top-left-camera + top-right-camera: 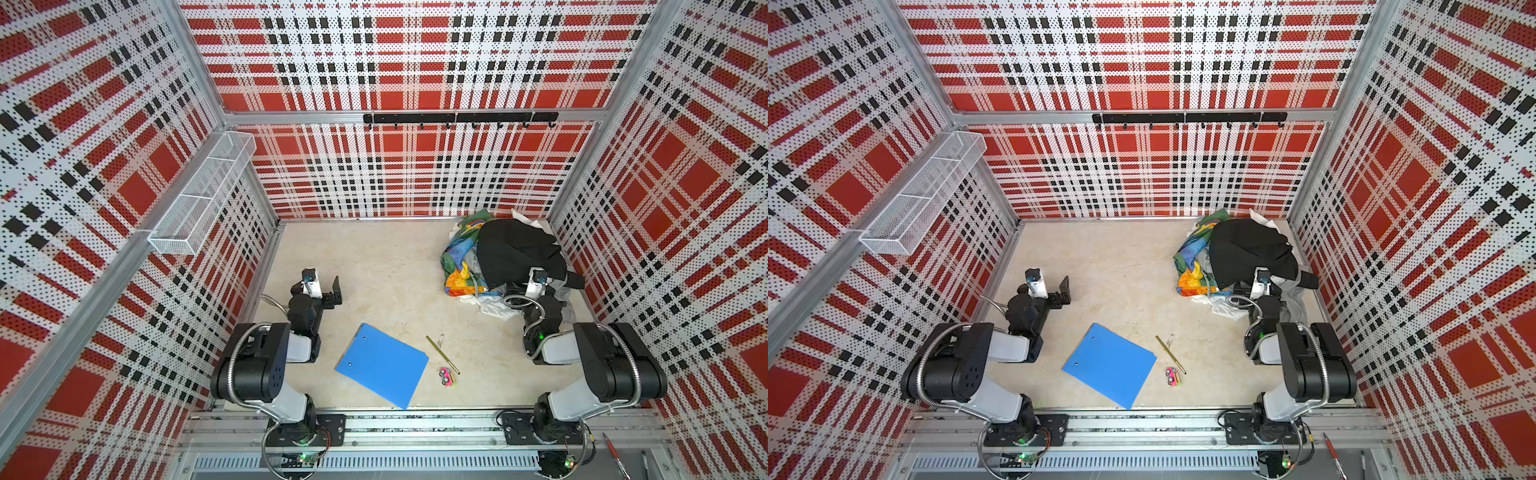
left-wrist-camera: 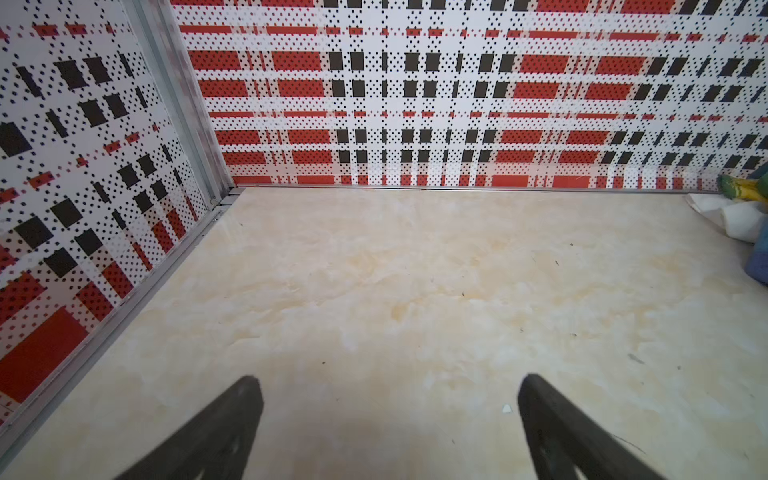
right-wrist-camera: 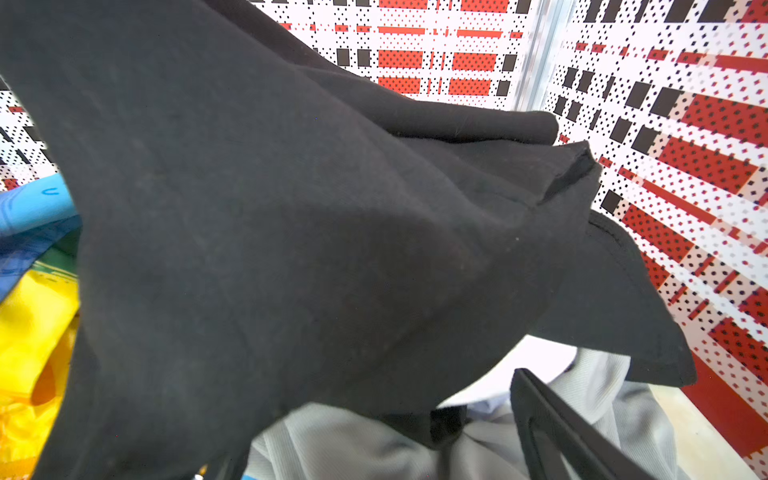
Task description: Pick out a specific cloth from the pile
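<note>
The pile lies in the back right corner in both top views. A black cloth covers its top, a rainbow-striped cloth hangs at its left, and grey cloth lies beneath. White fabric shows at the near edge, but no print shows, so I cannot tell whether it is the cloth. My right gripper is open at the pile's near edge, under the black cloth, with grey cloth between its jaws; one finger shows. My left gripper is open over bare floor, far left of the pile.
A blue folder lies near the front middle, with a thin yellow-green stick and a small pink toy to its right. A wire basket hangs on the left wall and a black hook rail on the back wall.
</note>
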`<state>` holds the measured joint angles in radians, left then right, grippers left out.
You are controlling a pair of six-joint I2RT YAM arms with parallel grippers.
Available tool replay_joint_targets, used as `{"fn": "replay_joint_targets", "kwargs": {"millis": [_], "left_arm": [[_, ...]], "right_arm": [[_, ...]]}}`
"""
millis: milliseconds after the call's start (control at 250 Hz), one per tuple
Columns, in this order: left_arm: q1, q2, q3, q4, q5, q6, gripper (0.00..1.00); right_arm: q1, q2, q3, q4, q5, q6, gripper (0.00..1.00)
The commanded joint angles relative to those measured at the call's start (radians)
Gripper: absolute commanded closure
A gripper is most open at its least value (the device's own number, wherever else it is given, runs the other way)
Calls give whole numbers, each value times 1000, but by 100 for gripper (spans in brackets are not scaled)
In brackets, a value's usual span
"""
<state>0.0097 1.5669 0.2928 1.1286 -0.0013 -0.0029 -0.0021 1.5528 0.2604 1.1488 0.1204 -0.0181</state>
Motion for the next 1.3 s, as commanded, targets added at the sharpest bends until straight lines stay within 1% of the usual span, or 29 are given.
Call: {"fn": "replay_joint_targets", "kwargs": {"millis": [0, 1048, 1297], "left_arm": [[1, 6, 14, 17, -6, -5, 1], [-7, 6, 11, 22, -16, -1, 1], [10, 6, 14, 19, 2, -15, 1]], "right_arm": [[-1, 3, 11, 48, -3, 0, 0], [-1, 3, 11, 48, -4, 2, 0], [-1, 2, 10, 49, -3, 1, 0]]}}
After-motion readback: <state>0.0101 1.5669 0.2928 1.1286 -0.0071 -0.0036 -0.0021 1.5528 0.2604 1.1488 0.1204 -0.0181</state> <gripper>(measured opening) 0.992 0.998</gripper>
